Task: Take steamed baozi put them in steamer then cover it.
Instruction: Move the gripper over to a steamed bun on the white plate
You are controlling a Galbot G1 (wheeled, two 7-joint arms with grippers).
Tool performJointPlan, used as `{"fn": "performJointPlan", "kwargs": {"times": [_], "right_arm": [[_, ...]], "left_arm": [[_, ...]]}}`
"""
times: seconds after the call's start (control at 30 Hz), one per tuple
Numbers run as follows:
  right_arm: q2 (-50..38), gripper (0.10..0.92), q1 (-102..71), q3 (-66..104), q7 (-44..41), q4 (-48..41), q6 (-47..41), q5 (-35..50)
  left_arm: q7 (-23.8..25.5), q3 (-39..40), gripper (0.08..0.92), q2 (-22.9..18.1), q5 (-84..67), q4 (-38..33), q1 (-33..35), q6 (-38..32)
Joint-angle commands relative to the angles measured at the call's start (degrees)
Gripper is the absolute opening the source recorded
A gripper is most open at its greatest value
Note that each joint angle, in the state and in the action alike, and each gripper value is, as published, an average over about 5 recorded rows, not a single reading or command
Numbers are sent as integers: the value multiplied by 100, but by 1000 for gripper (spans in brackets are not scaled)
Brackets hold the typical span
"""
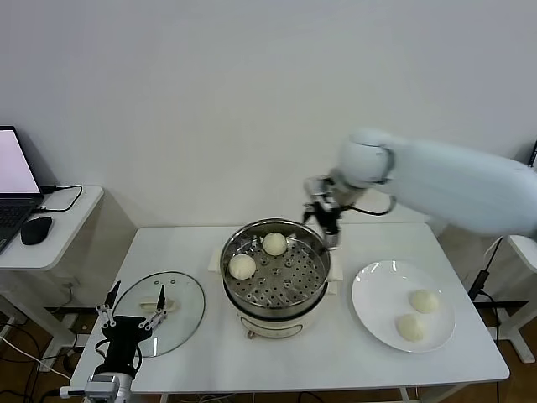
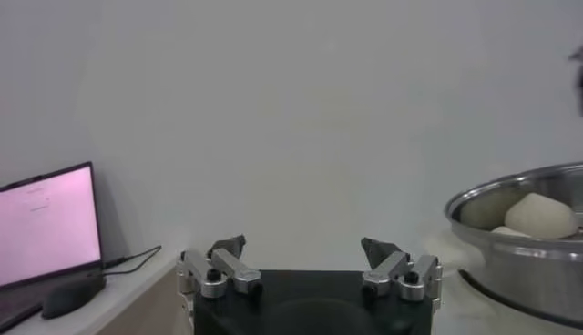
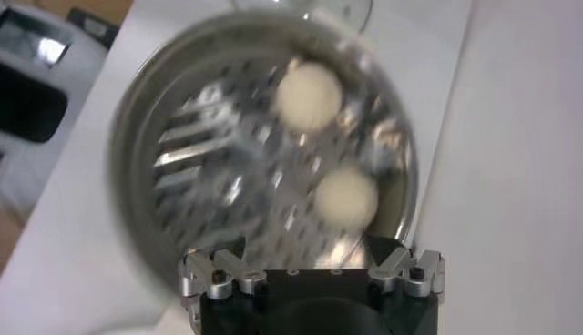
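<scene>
The steel steamer [image 1: 315,281] stands on its white pot base at the table's middle. Two baozi lie in it: one at the back [image 1: 274,243] and one at the left [image 1: 242,266]. They also show in the right wrist view [image 3: 310,96] [image 3: 345,197]. Two more baozi [image 1: 424,300] [image 1: 410,327] lie on a white plate [image 1: 373,294] at the right. My right gripper [image 1: 325,220] is open and empty above the steamer's back right rim. The glass cover [image 1: 186,295] lies flat at the left. My left gripper [image 1: 134,310] hangs open and empty over the cover's near edge.
A side table at the far left holds a laptop [image 1: 15,180] and a mouse [image 1: 35,229]. The steamer's rim [image 2: 510,196] shows in the left wrist view. A wall runs behind the table.
</scene>
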Motion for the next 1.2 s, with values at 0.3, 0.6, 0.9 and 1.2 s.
{"fn": "performJointPlan", "kwargs": {"times": [0.3, 0.6, 0.9, 1.2], "right_arm": [[-2958, 823, -3655, 2730, -320, 899, 1029, -1997], [-2985, 823, -4501, 3147, -25, 807, 1209, -2496], [-2719, 823, -5719, 4108, 309, 575, 1077, -2738], [-2393, 823, -6460, 4561, 558, 398, 927, -2803]], "left_arm": [[-30, 1, 823, -59, 176, -115, 192, -7], [-42, 55, 823, -175, 306, -114, 234, -12], [-49, 50, 823, -185, 338, -108, 260, -11], [-48, 56, 823, -184, 358, -61, 242, -12]]}}
